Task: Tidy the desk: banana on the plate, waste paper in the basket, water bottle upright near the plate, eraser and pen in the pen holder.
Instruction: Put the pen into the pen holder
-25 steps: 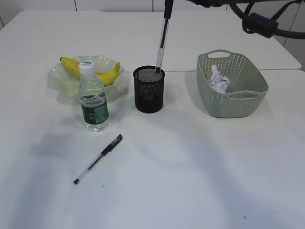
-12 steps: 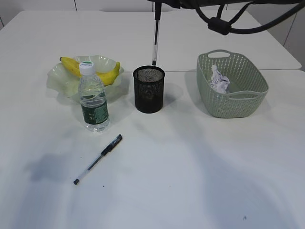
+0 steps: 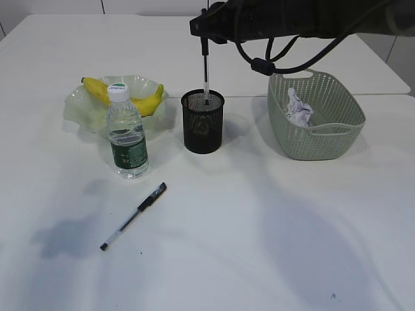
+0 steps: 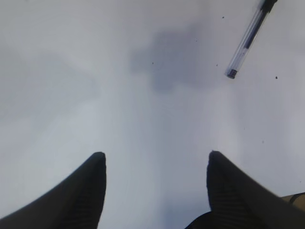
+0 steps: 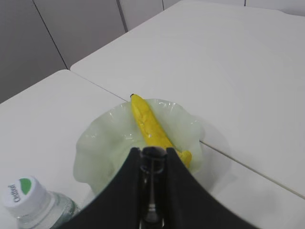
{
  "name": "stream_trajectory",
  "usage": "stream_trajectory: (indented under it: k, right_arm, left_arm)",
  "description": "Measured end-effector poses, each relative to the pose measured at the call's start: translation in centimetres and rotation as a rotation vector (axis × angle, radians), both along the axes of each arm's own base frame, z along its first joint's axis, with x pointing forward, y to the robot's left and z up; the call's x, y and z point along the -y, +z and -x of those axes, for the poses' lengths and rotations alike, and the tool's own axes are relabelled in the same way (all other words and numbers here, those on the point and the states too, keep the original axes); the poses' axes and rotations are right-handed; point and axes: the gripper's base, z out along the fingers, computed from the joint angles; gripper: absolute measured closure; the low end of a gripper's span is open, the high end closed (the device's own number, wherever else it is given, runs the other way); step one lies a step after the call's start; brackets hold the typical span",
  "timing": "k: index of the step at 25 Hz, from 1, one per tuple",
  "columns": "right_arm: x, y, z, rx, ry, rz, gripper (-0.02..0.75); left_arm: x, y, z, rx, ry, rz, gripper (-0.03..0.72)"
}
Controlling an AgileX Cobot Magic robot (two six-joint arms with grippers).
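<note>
My right gripper is shut on a pen and holds it upright, its lower end inside the rim of the black mesh pen holder. The right wrist view shows the jaws clamped on that pen. A second pen lies on the desk, also in the left wrist view. My left gripper is open and empty above bare desk near it. The banana lies on the plate. The water bottle stands upright in front of the plate. The waste paper is in the basket. The eraser is not in view.
The right arm and its cables stretch across the back from the right, above the basket. The desk's seam runs behind the basket. The left arm does not show in the exterior view.
The right arm has swung left. The held pen went from leaning at the holder's rim to above it, and now stands vertical with its end in the holder.
</note>
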Motion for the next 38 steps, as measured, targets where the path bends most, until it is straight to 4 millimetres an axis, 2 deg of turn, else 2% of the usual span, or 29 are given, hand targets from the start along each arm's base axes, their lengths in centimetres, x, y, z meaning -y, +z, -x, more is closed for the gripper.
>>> stream_trajectory:
  k: [5, 16, 19, 23, 33, 38]
  right_arm:
    - [-0.3, -1.5, -1.7, 0.013, -0.016, 0.02, 0.678]
    - [-0.8, -2.9, -4.1, 0.062, -0.03, 0.034, 0.678]
    - [-0.7, -4.0, -4.7, 0.064, -0.046, 0.04, 0.678]
    - [-0.3, -5.7, -5.4, 0.058, -0.057, 0.054, 0.678]
    - [0.6, -8.4, -6.4, 0.046, -0.075, 0.029, 0.678]
    - [0.4, -9.1, -6.4, 0.046, -0.055, 0.039, 0.678]
  left_arm:
    - [0.0, 0.0, 0.0, -0.003, -0.003, -0.001, 0.238]
    - [0.0, 0.0, 0.0, -0.003, -0.005, -0.003, 0.241]
    - [0.0, 0.0, 0.0, 0.004, -0.007, -0.008, 0.241]
    - [-0.1, 0.0, -0.1, 0.011, -0.008, -0.011, 0.246]
    - [-0.1, 0.1, -0.2, 0.029, -0.006, -0.01, 0.253]
    - [-0.1, 0.1, -0.3, 0.034, -0.005, -0.01, 0.253]
